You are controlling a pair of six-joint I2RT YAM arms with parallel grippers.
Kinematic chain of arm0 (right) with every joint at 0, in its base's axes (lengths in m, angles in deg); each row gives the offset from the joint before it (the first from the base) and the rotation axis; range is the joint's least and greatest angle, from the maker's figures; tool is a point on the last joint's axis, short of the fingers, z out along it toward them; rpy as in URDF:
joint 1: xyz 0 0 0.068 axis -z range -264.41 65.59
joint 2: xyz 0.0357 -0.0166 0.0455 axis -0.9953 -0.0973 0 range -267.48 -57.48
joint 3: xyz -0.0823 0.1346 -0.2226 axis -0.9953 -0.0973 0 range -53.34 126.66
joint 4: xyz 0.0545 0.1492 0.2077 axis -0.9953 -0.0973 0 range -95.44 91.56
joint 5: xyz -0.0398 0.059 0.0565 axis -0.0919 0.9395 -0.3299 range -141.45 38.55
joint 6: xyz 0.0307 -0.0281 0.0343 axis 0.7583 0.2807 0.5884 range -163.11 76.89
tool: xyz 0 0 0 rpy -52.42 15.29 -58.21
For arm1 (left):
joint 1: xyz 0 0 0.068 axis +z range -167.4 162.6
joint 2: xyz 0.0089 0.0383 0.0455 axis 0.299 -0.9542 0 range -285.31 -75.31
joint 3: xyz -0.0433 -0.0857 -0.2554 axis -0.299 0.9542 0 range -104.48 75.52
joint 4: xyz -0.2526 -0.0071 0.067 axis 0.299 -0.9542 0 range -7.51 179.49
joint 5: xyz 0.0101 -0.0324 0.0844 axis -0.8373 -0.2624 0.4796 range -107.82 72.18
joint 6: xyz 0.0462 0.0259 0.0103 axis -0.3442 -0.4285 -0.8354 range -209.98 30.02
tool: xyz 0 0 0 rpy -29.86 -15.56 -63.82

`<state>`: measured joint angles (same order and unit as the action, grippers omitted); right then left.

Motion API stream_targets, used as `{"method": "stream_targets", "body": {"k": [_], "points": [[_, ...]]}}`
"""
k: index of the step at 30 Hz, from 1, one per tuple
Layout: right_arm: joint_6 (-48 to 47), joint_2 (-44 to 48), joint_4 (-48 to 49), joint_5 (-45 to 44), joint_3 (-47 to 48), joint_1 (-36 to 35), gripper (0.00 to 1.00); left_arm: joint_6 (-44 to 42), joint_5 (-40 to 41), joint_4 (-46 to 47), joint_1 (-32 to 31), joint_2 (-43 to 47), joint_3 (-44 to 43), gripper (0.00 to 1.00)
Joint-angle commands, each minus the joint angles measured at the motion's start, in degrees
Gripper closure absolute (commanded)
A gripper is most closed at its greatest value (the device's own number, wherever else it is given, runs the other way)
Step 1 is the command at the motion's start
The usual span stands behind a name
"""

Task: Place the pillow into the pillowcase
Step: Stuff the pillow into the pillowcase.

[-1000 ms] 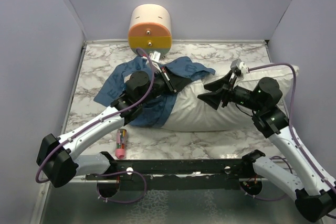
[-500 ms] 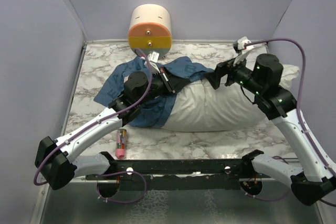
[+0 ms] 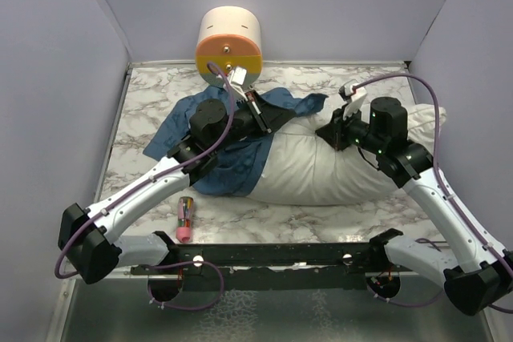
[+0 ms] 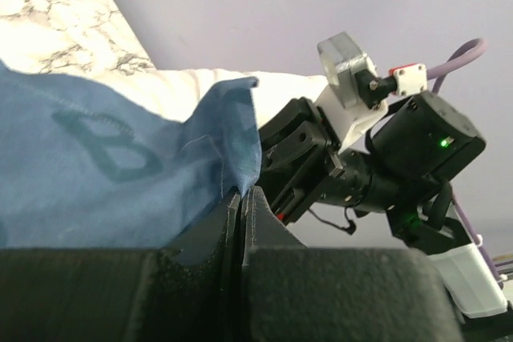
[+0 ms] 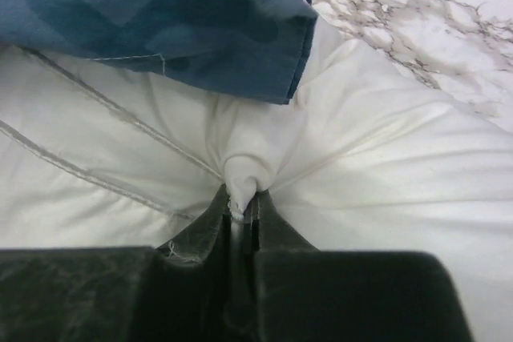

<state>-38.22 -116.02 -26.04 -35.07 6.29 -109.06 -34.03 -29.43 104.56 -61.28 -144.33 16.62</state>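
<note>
Your left gripper (image 4: 243, 194) has its fingers pressed together on the hem of the pillowcase (image 3: 180, 130), pinching blue cloth just above the pillow (image 3: 321, 170); your right gripper (image 5: 243, 202) nips a tuck of the white pillow fabric, jaws closed tight on it; the pillow lies across the table (image 3: 144, 94) from centre to the right edge; its left end sits under the pillowcase, which spreads toward the far left corner.
</note>
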Motion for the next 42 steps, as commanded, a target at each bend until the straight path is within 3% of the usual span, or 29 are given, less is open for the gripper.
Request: {"method": "stream_targets", "body": {"k": [1, 7, 14, 17, 20, 26, 31, 34, 37, 39, 42], "points": [[7.95, 2.62, 2.65, 8.58, -4.45, -0.49, 0.99, -1.04, -3.82, 4.22, 0.03, -3.19, -4.98, 1.00], [15.71, -0.58, 18.68, 7.67, -1.38, -0.49, 1.00, -0.58, -7.92, 8.12, 0.05, -12.25, -15.20, 1.00], [12.81, -10.56, 33.18, 4.07, 12.71, -0.41, 1.00, -8.52, -10.87, 0.54, 2.04, -22.93, -41.27, 1.00], [11.16, -9.73, 38.27, 4.04, 12.38, -0.40, 1.00, -10.29, -11.22, -1.51, 3.80, -22.89, -45.07, 1.00], [9.48, -5.23, 41.45, 4.08, 5.36, -0.41, 1.00, -11.51, -10.78, -2.57, 5.03, -18.31, -38.84, 1.00], [8.77, 5.65, 34.97, 15.20, -14.47, -0.45, 1.00, -10.13, -10.38, -4.93, 5.21, -2.54, -5.54, 1.00], [16.16, 11.98, 31.26, 28.18, -24.96, -0.79, 0.95, -7.38, -8.45, -14.01, 5.20, 9.27, 11.17, 0.82], [13.85, 16.29, 23.92, 28.59, -23.68, -0.84, 0.76, -7.90, -7.94, -20.41, 5.21, 13.97, 11.60, 0.59], [9.92, 16.76, 16.37, 28.90, -16.19, -0.84, 0.60, -10.50, -7.57, -30.07, 5.25, 16.91, 5.85, 0.38], [8.19, 15.15, 13.50, 29.18, -10.66, -0.82, 0.52, -11.82, -6.32, -35.61, 5.29, 18.13, 0.86, 0.31], [7.24, 11.83, 12.35, 26.49, -3.42, -0.84, 0.38, -14.44, -3.45, -42.04, 5.29, 18.41, -7.72, 0.30]]}}
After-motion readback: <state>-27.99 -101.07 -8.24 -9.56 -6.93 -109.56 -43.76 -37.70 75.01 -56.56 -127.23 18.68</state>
